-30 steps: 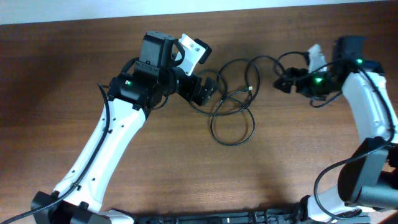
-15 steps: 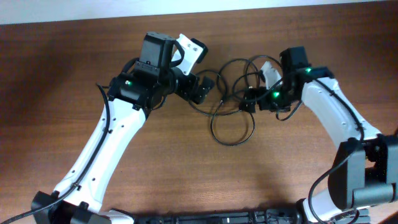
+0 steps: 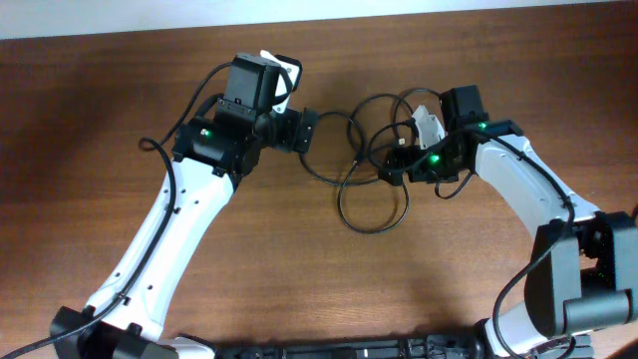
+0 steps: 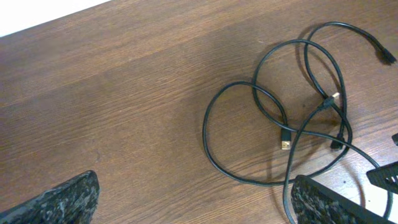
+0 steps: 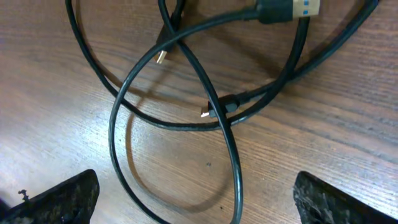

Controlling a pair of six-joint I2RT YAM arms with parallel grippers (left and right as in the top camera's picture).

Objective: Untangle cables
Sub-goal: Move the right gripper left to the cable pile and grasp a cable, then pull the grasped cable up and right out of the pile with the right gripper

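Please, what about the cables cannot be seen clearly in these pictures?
Overhead: the right hand covers part of the cables; crossings are too thin to order.
Left wrist: strands leave the bottom and right edges.
Right wrist: the top edge cuts the loops and the large plug; the rest is out of frame.

overhead: top-down, far | wrists: close, downward | shared: cables (image 3: 371,165)

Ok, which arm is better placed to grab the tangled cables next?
Probably right. The right tool hangs open directly over the cables where they cross; the left tool, also open, sits off beside their loops.
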